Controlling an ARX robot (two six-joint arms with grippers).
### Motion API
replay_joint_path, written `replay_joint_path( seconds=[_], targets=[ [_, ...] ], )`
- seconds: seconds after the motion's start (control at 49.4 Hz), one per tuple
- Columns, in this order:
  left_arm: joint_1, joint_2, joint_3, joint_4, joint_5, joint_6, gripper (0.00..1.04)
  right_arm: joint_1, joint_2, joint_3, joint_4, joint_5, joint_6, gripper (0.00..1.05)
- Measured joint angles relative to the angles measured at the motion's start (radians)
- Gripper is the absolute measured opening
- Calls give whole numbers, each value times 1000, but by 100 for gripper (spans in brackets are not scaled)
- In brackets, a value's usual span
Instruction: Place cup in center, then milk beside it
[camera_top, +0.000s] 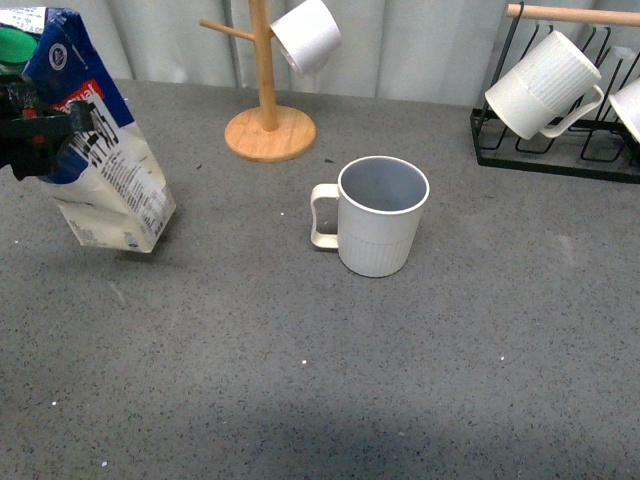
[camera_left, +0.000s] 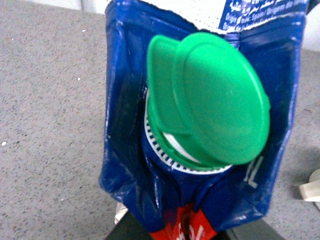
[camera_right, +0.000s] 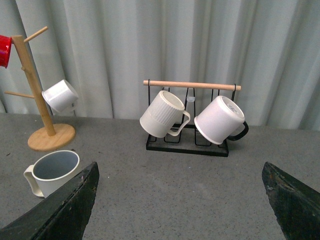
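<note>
Grey bench (camera_top: 300, 380) holds the empty cup (camera_top: 383, 215), left tool (camera_top: 45, 130) grips the tilted, red-labelled milk (camera_top: 110, 190), right tool (camera_right: 180, 210) gapes wide, empty.

Mugs: five.
- one ribbed cream cup (camera_top: 383, 225) on the table, centre
- two on the wooden mug tree (camera_top: 268, 128), far, left of centre: white mug (camera_top: 307, 35) and red mug (camera_right: 4, 50)
- two on the black rack (camera_right: 186, 149), far right: ribbed mug (camera_top: 545, 85) and smooth mug (camera_right: 218, 120)

Milk carton (camera_top: 120, 190): one.
Tree: one.
Rack: one.
</note>
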Motion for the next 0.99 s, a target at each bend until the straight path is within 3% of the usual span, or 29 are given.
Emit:
replay_joint_path(
  seconds=[0.081, 0.446, 0.932, 0.993],
  targets=[
    [-58, -7, 0, 3, -50, -12, 4, 0, 0, 0, 0, 0, 0, 95],
    [-293, 87, 79, 13, -153, -89, 4, 0, 0, 0, 0, 0, 0, 95],
    [-352, 186, 150, 16, -193, -176, 4, 0, 0, 0, 0, 0, 0, 95],
    [-357, 187, 150, 18, -195, -174, 14, 0, 0, 0, 0, 0, 0, 95]
  ],
)
